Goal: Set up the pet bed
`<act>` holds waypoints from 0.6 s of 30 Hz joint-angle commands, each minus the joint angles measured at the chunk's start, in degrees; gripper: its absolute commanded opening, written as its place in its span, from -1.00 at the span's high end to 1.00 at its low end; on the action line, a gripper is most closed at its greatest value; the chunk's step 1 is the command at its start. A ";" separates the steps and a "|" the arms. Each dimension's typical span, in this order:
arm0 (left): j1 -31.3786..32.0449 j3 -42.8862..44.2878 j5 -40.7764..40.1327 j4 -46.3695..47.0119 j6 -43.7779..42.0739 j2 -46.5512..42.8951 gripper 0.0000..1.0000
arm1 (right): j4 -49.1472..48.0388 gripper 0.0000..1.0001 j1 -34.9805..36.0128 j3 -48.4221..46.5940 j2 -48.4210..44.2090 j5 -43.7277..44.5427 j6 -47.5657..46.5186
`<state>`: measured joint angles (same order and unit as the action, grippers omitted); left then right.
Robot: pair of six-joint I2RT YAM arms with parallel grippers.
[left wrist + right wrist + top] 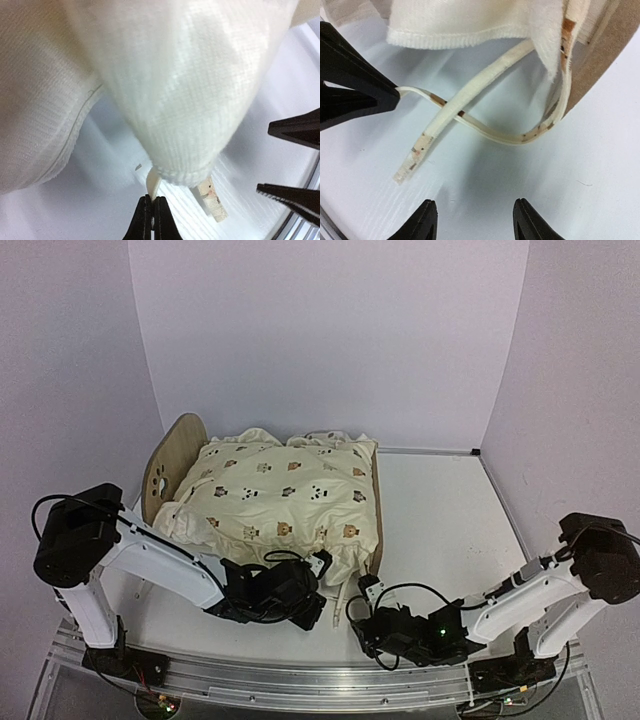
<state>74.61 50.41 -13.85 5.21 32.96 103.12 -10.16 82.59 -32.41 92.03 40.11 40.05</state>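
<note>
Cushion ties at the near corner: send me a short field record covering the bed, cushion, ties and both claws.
bed: wood frame, headboard at the left
cushion: lies on the bed, near corner hanging over the edge
held tie: thin strip from that corner, its end pinched in the left claw
free tie: wider strip, crosses the held tie, loose end on the table
left claw: shut on the held tie
right claw: open, beside the ties, holding nothing
</note>
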 commanded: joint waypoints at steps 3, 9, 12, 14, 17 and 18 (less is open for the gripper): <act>0.01 -0.05 2.89 4.37 2.77 -1.51 1.00 | -6.11 -0.07 0.16 -3.67 2.03 -4.05 0.44; -0.05 0.14 3.60 5.21 2.78 -0.47 1.00 | -6.98 -0.05 0.12 -6.74 6.51 -5.38 0.18; 0.01 -0.17 3.71 5.42 2.81 -0.79 1.00 | -7.40 -0.02 0.12 -7.07 8.39 -4.16 0.51; -0.02 -0.49 3.71 5.57 2.81 -1.14 1.00 | -7.56 0.02 0.12 -6.97 9.36 -2.90 0.70; -0.02 -0.81 3.98 5.73 2.76 -1.57 1.00 | -7.61 0.13 0.13 -7.16 10.86 -2.12 0.97; -0.05 -0.88 3.97 5.77 2.69 -1.68 1.00 | -7.68 0.20 0.19 -7.23 11.48 -2.05 1.14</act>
<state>74.63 50.08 -10.41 8.50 35.03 103.11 -16.57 82.59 -38.04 101.46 36.14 40.43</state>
